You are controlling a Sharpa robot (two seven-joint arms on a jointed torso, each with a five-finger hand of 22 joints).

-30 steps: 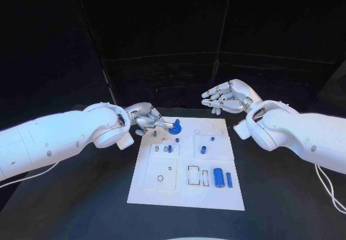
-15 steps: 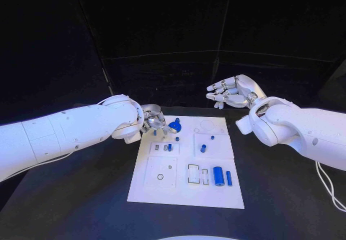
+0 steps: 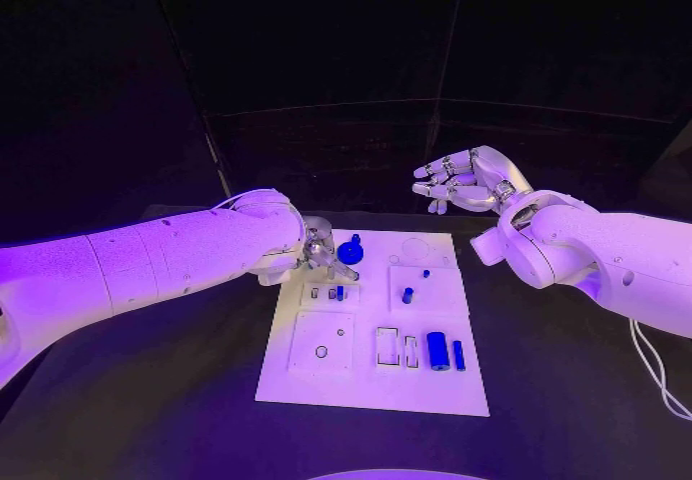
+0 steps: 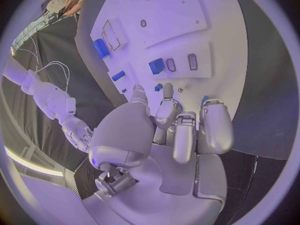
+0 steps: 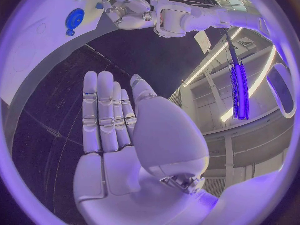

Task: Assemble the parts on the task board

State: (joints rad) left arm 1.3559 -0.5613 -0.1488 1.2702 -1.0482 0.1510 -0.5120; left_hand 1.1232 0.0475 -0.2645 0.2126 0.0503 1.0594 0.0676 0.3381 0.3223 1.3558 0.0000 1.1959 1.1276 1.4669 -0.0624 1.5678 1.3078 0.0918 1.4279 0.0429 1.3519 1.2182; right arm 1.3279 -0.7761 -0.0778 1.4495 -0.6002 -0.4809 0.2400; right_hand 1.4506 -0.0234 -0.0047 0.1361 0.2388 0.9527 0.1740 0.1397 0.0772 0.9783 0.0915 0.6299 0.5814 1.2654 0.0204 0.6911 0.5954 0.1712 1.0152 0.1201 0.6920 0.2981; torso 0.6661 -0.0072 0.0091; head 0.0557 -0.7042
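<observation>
The white task board [image 3: 368, 385] lies in the middle of the black table. A blue gear [image 3: 351, 253] stands at its far left corner. My left hand [image 3: 320, 252] hovers right beside the gear with its fingers curled down. In the left wrist view a small blue part [image 4: 159, 87] sits between the thumb and a finger of this hand [image 4: 169, 130]. My right hand [image 3: 464, 183] is raised behind the board's far right corner, fingers straight and close together, holding nothing. The right wrist view shows that flat palm [image 5: 119, 130], with the gear [image 5: 75, 19] and board [image 5: 31, 35] far off.
A thick blue cylinder [image 3: 437, 351] and a slim blue rod [image 3: 459, 356] lie near the board's right front. A short blue peg [image 3: 407, 295] stands mid-board, another blue piece [image 3: 335, 293] in a slot to its left. Bare black table surrounds the board.
My left hand has moved right, to the small parts in front of the blue gear. My right hand has shifted a little and its fingers have opened slightly.
</observation>
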